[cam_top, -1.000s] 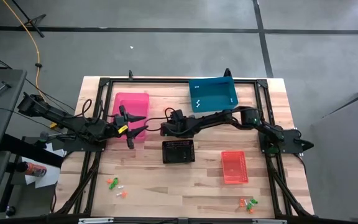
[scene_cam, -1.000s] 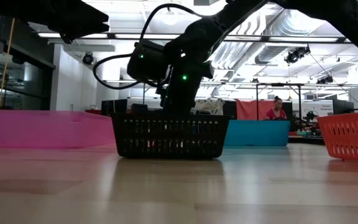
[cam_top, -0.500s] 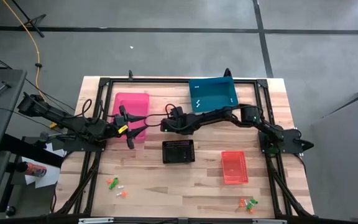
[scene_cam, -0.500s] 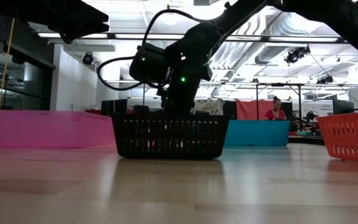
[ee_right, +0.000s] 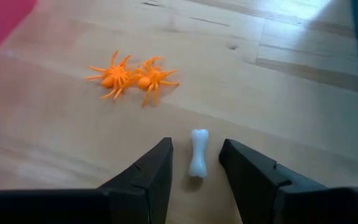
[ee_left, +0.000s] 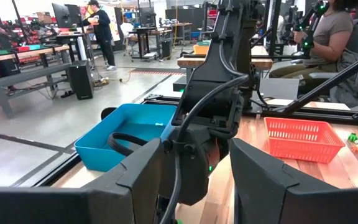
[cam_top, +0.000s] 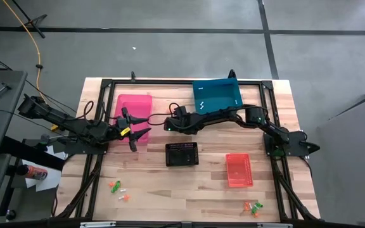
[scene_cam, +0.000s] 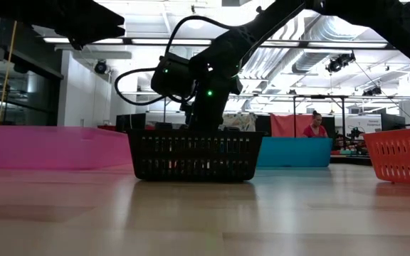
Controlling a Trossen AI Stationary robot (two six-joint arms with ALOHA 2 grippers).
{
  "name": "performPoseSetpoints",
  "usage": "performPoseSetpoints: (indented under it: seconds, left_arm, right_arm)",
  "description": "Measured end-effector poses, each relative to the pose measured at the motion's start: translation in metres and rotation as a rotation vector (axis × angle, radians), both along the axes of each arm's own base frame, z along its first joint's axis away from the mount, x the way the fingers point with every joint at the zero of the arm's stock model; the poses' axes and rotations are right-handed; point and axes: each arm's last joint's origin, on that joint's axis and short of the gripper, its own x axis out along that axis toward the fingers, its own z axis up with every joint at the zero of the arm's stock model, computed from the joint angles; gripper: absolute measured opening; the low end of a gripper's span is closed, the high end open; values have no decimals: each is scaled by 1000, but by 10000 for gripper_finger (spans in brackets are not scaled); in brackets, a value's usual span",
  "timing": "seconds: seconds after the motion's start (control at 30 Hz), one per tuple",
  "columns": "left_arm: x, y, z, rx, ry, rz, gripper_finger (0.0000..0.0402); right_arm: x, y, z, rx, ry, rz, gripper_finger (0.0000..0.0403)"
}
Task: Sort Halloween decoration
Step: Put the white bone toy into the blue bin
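A small white bone trinket (ee_right: 197, 152) lies flat on the wooden table. My right gripper (ee_right: 195, 144) is open, with one fingertip on either side of the bone and a gap to each. Two orange spider trinkets (ee_right: 132, 78) lie side by side just beyond it. In the high view my right gripper (cam_top: 167, 125) is between the pink bin (cam_top: 134, 107) and the blue bin (cam_top: 217, 95). My left gripper (cam_top: 135, 127) hangs open at the pink bin's near right corner, holding nothing. In the low view the black basket (scene_cam: 194, 155) hides my right fingertips.
The black basket (cam_top: 182, 154) stands at mid-table and a red basket (cam_top: 239, 170) to its right. Loose orange and green trinkets lie near the front left (cam_top: 118, 188) and front right (cam_top: 253, 207). White pieces (cam_top: 201, 104) lie in the blue bin. People sit beyond the table.
My right gripper has gone a little toward the table's far edge, staying low over the table and open. My left arm has kept still.
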Motion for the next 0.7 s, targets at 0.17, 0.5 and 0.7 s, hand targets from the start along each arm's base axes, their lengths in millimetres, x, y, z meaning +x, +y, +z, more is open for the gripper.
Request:
performPoseSetpoints:
  seconds: [0.17,0.5,0.7]
  left_arm:
    - [0,0,0,0,0,0,174]
    - [0,0,0,-85,-30,3,174]
    - [0,0,2,-106,-52,3,174]
  right_arm:
    - [0,2,0,5,9,9,115]
    - [-2,9,-1,-20,62,45,10]
    - [-4,15,-2,-36,130,92,8]
